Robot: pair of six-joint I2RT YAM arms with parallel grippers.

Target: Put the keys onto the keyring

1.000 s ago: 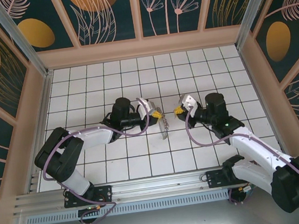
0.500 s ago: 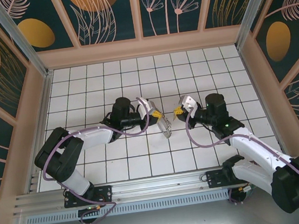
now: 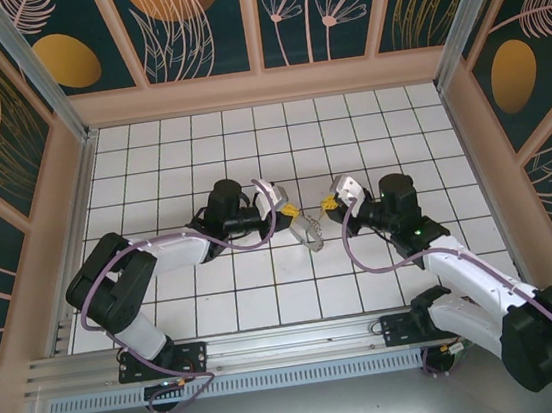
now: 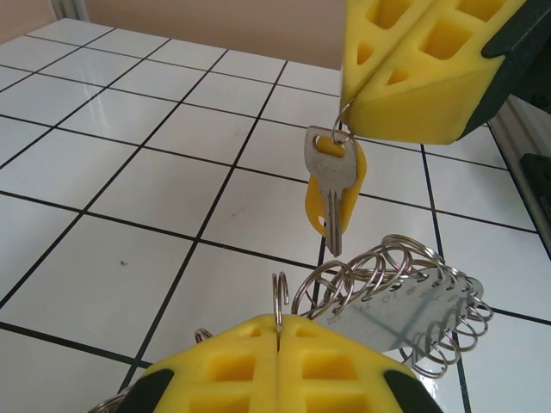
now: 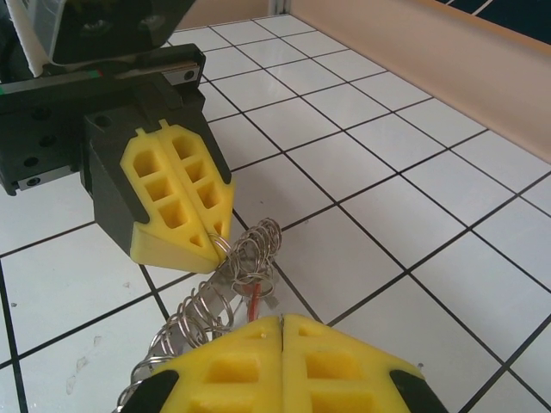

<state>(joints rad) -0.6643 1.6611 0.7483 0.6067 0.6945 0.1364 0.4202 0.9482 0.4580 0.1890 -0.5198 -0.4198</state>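
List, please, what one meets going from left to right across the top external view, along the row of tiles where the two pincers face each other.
left arm → left pincer → keyring, hanging from that pincer → right pincer, shut on the keys → right arm

I'm seeing bright, even light washing the white tiles (image 3: 267,298), casting soft shadows; wrist views are blurring up close.

White arm shells (image 3: 165,248), black joints (image 3: 225,203), purple cables (image 3: 347,240), yellow honeycomb jaws.
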